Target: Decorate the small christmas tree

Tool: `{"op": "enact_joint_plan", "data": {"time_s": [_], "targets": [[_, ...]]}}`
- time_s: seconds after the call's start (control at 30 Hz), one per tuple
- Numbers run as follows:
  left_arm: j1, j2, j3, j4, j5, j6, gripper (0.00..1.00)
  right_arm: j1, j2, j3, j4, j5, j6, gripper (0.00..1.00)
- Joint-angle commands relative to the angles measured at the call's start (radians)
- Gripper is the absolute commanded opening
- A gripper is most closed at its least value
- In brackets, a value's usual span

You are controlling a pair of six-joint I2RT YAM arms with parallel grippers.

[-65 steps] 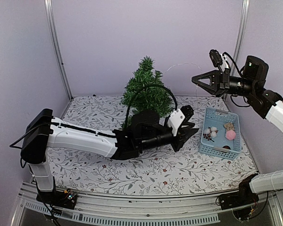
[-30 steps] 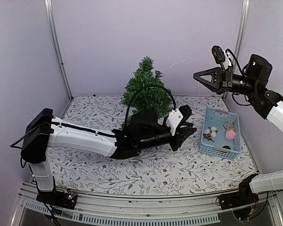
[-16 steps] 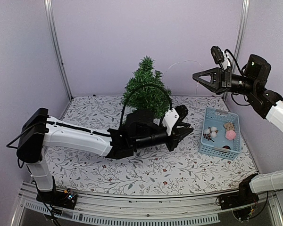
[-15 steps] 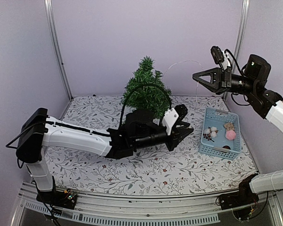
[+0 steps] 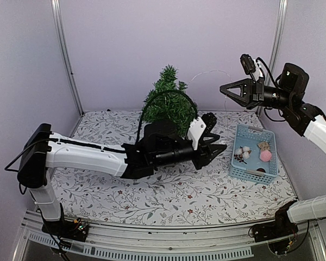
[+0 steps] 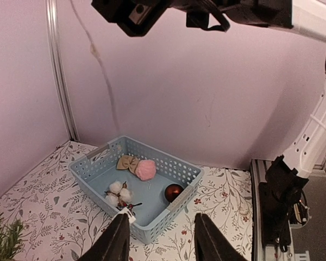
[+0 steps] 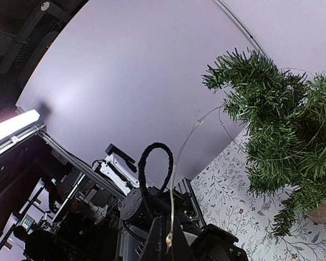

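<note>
1. The right jaws are pressed together, pinching a light wire (image 7: 198, 123), a fine strand with tiny bulbs along it. Nothing else is in them.
2. They hang high above the counter (image 5: 152, 196), to the right of the small christmas tree (image 5: 168, 103). From the pinch the wire runs in a loose arc toward the tree's crown; where it catches on the needles I cannot tell. I judge it is held this high so the strand hangs clear of the counter and can be laid over the upper branches rather than dragged through them.
3. The left jaws are spread and empty: the two fingers (image 6: 119, 242) stand apart with the wire's small white end piece, counter and basket showing between them.
4. They sit well above the counter, near the blue basket (image 6: 168, 156) and aimed at it, with the left arm (image 5: 87, 157) stretched across in front of the tree. That looks like lining up to grip the wire's white end piece.
5. Loose in the basket lie a cotton sprig (image 6: 119, 190), a tan bow (image 6: 126, 161), a pink pompom (image 6: 145, 169) and a red ball (image 6: 174, 192). The basket sits at the counter's right side, apart from the tree.
6. The tree stands at the back of the counter, close to the rear wall. It is upright, its long axis vertical and its tip pointing up. The left arm hides its foot from above, while the right wrist view shows the wooden base (image 7: 323, 211) resting on the counter. I see no ornament on its branches.
</note>
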Motion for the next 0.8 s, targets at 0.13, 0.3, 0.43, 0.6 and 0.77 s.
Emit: {"op": "enact_joint_plan", "data": {"time_s": [0.13,0.3,0.43,0.6,0.77], "targets": [[0.043,0.026,0.042,-0.015,-0.02,-0.052,0.43,0.008,0.002,-0.006,0.038,-0.021,0.002,0.0],[0.05,0.025,0.043,-0.031,-0.017,-0.053,0.12,0.008,0.007,-0.002,0.045,-0.028,0.007,0.0],[0.049,-0.007,-0.001,-0.009,0.013,-0.045,0.0,0.01,0.006,-0.006,0.037,-0.023,0.002,0.0],[0.044,-0.086,-0.06,-0.03,0.025,-0.044,0.0,0.01,0.003,-0.04,0.013,-0.001,-0.013,0.0],[0.013,-0.198,-0.136,-0.177,0.021,-0.017,0.0,0.009,0.007,-0.085,-0.052,-0.008,-0.072,0.16]]}}
